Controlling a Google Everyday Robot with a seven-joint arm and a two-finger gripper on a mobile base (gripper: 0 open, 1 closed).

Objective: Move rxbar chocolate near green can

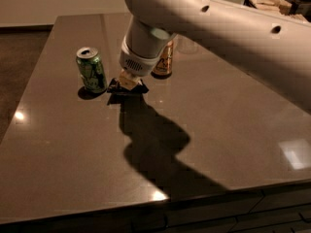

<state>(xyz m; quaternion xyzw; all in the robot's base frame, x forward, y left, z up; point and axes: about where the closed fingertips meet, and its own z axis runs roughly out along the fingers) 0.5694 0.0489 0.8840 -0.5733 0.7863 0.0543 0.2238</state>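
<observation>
The green can (91, 70) stands upright on the dark table (58, 144) at the left. The rxbar chocolate (128, 87), a flat black bar, is just right of the can, a small gap away, low at the table surface. My gripper (129, 81) comes down from the big white arm (214, 28) and is opening right over the bar; its fingertips hide the bar's middle.
A gold-brown can (164, 60) stands just behind the gripper, partly hidden by the wrist. Some dark items (274, 1) sit at the far right corner. The arm casts a large shadow (155, 140) across the table's middle. The table's front edge runs along the bottom.
</observation>
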